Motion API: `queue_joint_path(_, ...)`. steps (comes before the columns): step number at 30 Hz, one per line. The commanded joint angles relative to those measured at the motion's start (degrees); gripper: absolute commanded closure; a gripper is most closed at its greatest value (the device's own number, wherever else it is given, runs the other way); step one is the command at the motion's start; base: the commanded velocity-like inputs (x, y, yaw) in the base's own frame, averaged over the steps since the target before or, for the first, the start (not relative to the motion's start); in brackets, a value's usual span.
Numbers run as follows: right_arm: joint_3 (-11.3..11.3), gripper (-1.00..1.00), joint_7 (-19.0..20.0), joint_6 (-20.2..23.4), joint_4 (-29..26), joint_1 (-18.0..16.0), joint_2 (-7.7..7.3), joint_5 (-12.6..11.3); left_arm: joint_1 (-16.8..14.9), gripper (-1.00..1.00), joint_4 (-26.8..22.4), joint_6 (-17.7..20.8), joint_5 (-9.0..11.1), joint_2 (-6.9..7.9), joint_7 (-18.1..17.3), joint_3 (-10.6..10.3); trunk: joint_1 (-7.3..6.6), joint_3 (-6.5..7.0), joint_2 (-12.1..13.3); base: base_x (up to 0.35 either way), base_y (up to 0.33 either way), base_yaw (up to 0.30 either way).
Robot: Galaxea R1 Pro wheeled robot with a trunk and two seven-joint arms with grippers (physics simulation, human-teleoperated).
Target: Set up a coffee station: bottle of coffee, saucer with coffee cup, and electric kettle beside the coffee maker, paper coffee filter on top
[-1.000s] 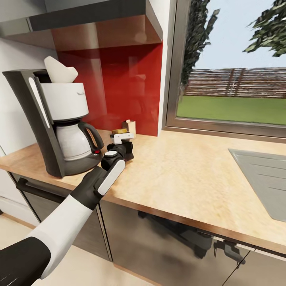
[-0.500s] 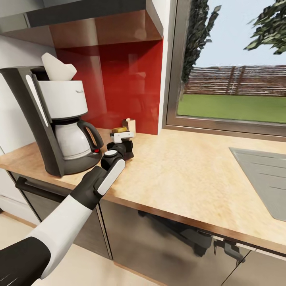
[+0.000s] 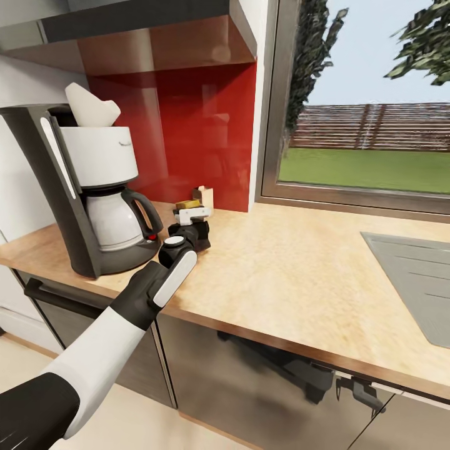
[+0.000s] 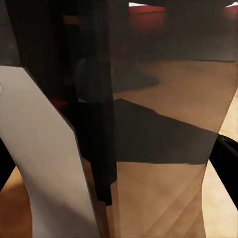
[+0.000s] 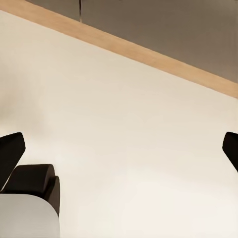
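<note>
Glass bottle of coffee (image 3: 189, 212): rigid, slick, breakable; my left end effector (image 3: 195, 220) pinches its body below the cap.

We look through a dark, translucent bottle of coffee (image 4: 148, 124) that spans most of the frame, pressed close to the lens. Behind it lies the light wood surface (image 4: 158, 198), with a dark shadow across it. A pale grey-white panel (image 4: 44, 153) stands at eight o'clock. Red backsplash (image 4: 146, 8) glows at twelve o'clock.
</note>
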Motion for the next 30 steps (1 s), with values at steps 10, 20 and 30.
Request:
queue_joint_path(10, 0.38, -1.00, 0.09, -0.20, 0.05, -0.01, -0.03, -0.42, -0.03, -1.00, 1.04, -0.12, 1.43, 0.03, 0.48, -0.06, 0.00, -0.07, -0.02, 0.000, 0.000, 0.000)
queue_joint_path(20, 0.38, -1.00, 0.09, -0.20, 0.04, -0.02, -0.03, -0.42, -0.03, -1.00, 1.02, -0.12, 1.44, 0.03, 0.48, -0.06, 0.00, -0.07, -0.02, -0.004, 0.000, 0.000)
queue_joint_path(30, 0.38, -1.00, 0.09, -0.20, 0.04, 0.01, -0.03, -0.42, -0.03, -1.00, 1.04, -0.12, 1.43, 0.02, 0.48, -0.06, 0.00, -0.07, -0.02, -0.084, 0.000, 0.000)
